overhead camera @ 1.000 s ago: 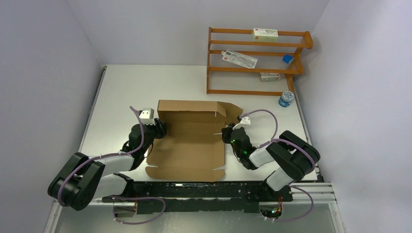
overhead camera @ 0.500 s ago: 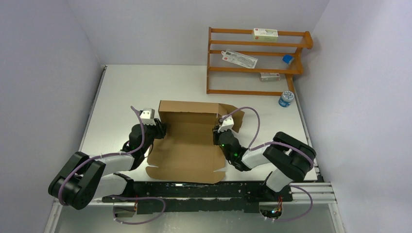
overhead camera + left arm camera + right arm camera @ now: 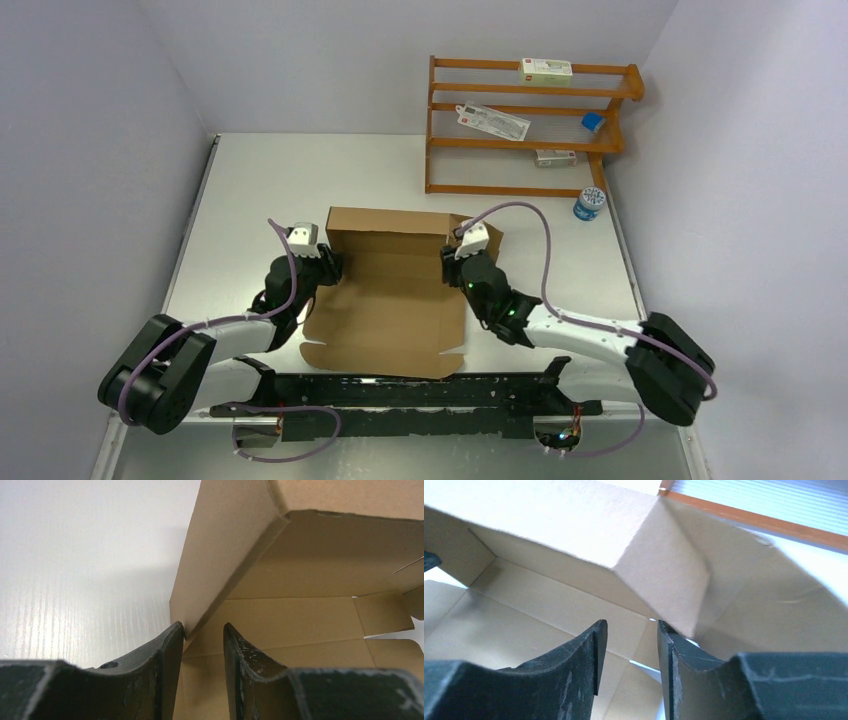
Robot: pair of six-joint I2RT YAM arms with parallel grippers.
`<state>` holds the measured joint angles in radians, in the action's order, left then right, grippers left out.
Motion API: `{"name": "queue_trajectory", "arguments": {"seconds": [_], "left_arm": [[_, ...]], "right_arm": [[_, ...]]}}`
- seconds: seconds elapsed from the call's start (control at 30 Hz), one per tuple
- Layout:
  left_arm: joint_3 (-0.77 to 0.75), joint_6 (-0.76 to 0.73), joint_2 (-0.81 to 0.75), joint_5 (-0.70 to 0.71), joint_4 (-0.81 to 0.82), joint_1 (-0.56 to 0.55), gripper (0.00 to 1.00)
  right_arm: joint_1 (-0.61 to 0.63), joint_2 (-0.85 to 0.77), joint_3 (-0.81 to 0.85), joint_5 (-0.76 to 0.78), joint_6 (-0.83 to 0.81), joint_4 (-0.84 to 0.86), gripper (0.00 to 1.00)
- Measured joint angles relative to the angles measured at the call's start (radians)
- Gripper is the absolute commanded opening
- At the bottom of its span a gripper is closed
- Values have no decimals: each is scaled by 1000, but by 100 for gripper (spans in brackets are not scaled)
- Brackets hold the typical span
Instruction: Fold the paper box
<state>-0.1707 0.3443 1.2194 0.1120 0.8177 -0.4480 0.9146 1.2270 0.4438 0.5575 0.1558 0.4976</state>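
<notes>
Top external: paper box point(image 3: 385, 300) long axis near-far, back wall upright far end; left tool point(image 3: 335, 264), right tool point(image 3: 449, 261) both spread.

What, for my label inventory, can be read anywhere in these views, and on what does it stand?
Nothing is legible in any view.
paper box: plain brown, unprinted.
top-shelf carton: red mark and print, too small to read.
middle-shelf packet: print too small to read.
lower-shelf carton: too small to read.
blue-lidded jar: label blurred.
</notes>
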Motion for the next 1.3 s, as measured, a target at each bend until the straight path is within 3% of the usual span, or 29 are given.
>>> {"name": "queue_trajectory", "arguments": {"seconds": [0.17, 0.37, 0.43, 0.63, 0.8, 0.9, 1.1, 1.3], "left_arm": [[0, 0, -1, 1, 0, 0, 41], [0, -1, -31, 8, -7, -1, 42], [0, -4, -47, 12, -15, -1, 43], [-1, -9, -62, 15, -40, -1, 47], [-2, -11, -99, 16, -77, -1, 55], [-5, -11, -164, 25, -119, -1, 60], [-23, 19, -322, 90, -251, -1, 64], [-25, 65, -524, 181, -398, -17, 67]], "right_arm": [[-41, -143, 72, 32, -18, -242, 54], [-163, -192, 150, 35, -39, -423, 58], [-200, -193, 158, 23, -40, -458, 64], [-227, -187, 174, -42, -60, -488, 69], [-233, -183, 230, -33, -66, -534, 74], [-238, -207, 238, -10, -63, -557, 80], [-272, -245, 233, 11, -64, -562, 82], [-353, -205, 227, -72, -65, -490, 82]]}}
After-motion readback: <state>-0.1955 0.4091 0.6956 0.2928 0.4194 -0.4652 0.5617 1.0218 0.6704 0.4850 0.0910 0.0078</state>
